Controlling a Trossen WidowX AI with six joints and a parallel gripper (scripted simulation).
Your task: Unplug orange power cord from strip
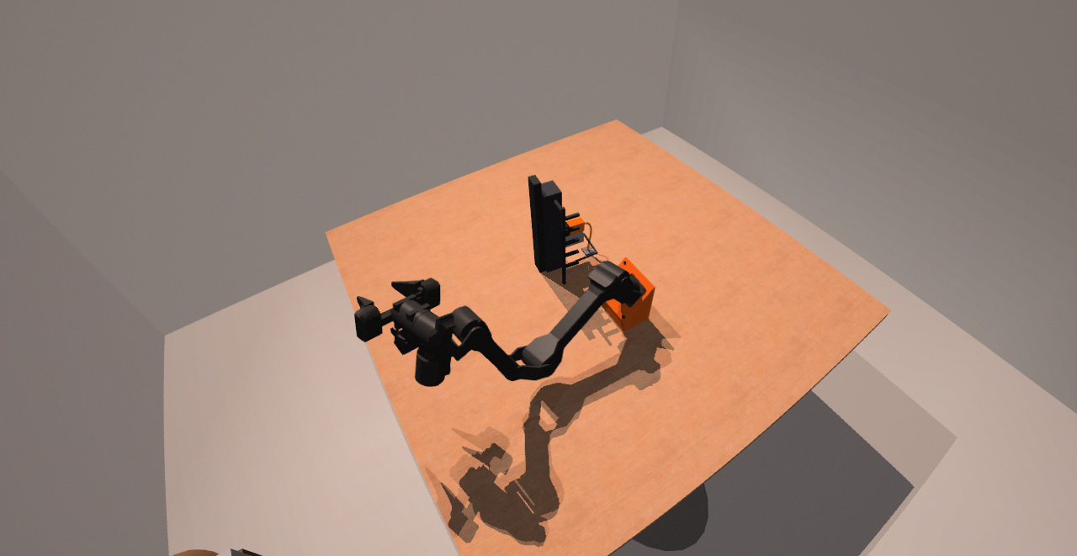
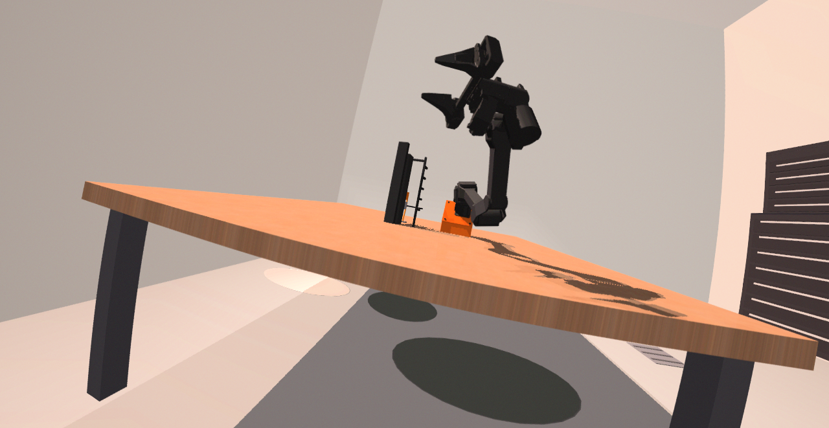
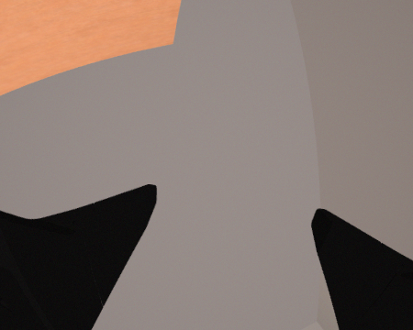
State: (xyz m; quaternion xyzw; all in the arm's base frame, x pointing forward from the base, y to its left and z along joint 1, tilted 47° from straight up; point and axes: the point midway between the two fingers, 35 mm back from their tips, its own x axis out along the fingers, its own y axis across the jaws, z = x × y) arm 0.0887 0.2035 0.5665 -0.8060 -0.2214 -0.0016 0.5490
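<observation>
A black power strip (image 1: 543,225) (image 2: 397,184) stands upright near the middle of the wooden table (image 1: 753,267) (image 2: 260,217). An orange plug (image 1: 574,219) sits in its face, and a thin orange cord (image 1: 589,238) hangs from the plug. In the exterior view only a sliver of orange (image 2: 407,196) shows beside the strip. My gripper (image 1: 378,293) (image 2: 430,78) (image 3: 236,205) is open and empty. It is raised high above the table, well away from the strip, plug and cord. The wrist view shows only the two fingers, the walls and a table corner (image 3: 78,6).
An orange box (image 1: 639,304) (image 2: 453,219) sits on the table at the arm's base, close to the strip. A thin black peg rack (image 2: 420,190) stands in front of the strip's face. Grey walls surround the table.
</observation>
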